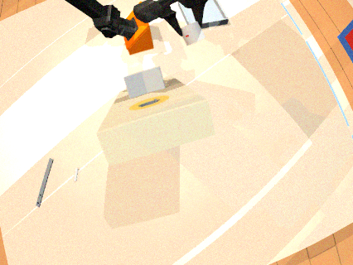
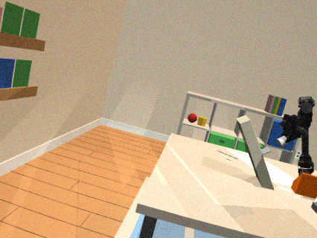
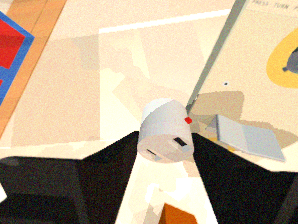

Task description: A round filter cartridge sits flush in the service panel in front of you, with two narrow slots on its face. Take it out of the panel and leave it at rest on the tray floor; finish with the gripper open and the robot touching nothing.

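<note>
Wrist view shows the tool [image 3: 165,145] clenched on the filter cartridge [image 3: 163,131], freed; next, carry it over the tray [image 3: 247,136] and lower.

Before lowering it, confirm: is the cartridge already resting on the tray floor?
No, the cartridge is clamped in the gripper, short of the tray.

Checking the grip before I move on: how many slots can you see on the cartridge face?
2, both on the near end face of the cartridge in the wrist view: one toward the lower left, one toward the right, below the red mark. The gripper is clamped on the cartridge.
</note>
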